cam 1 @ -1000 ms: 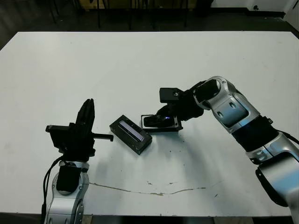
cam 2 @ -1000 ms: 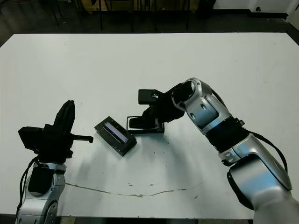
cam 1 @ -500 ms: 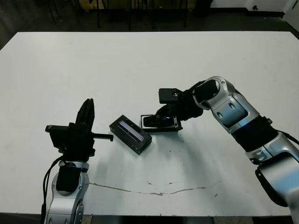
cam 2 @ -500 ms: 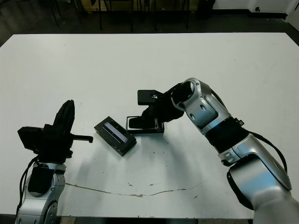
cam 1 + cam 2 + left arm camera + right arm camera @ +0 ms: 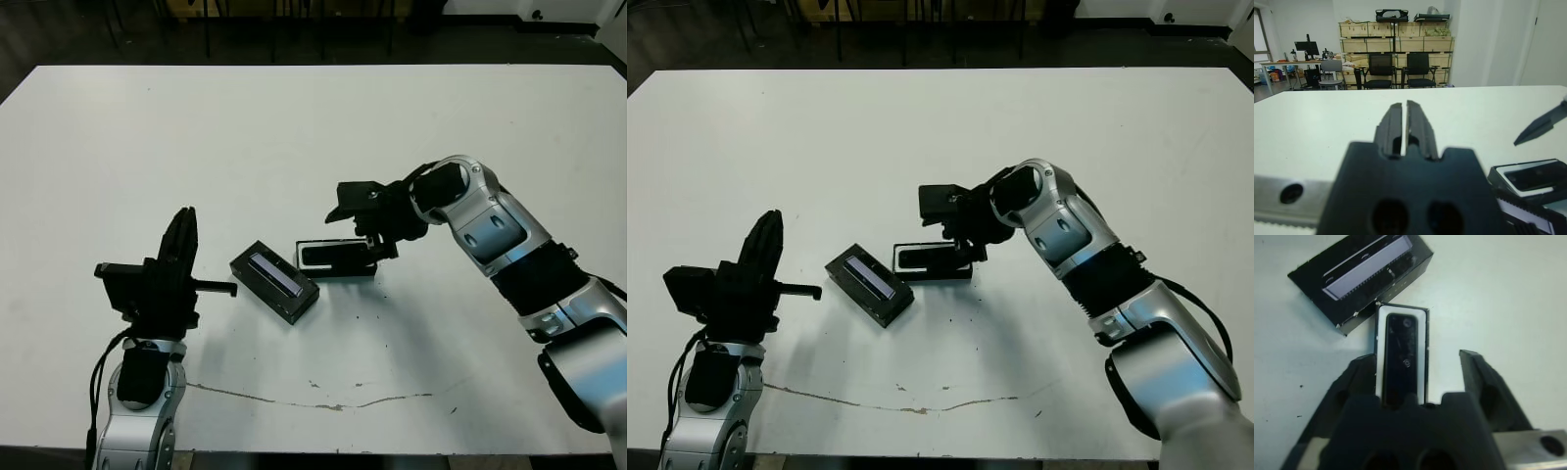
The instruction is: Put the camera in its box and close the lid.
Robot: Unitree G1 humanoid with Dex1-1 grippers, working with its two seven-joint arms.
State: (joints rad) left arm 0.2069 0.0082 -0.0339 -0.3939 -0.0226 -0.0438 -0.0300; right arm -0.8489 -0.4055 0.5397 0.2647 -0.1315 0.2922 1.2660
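Note:
The camera (image 5: 1403, 357), a flat black slab, lies inside the box (image 5: 1380, 352), a shallow white-lined tray near the middle of the table. My right gripper (image 5: 361, 235) hovers just above the box's right end, open, with one finger on each side of it and nothing held. The lid (image 5: 274, 281), black with a silvery strip on top, lies on the table just left of the box, angled and touching its corner. My left gripper (image 5: 185, 223) points forward, about level, to the left of the lid, shut and empty.
The white table (image 5: 294, 127) stretches wide behind and to both sides of the box. A thin brownish scratch line (image 5: 323, 401) runs along the near part. Chairs and shelves stand beyond the far edge.
My right gripper has let go of the camera, opened and lifted slightly off the box, leaving the camera lying in it. The left arm and the lid have not moved.

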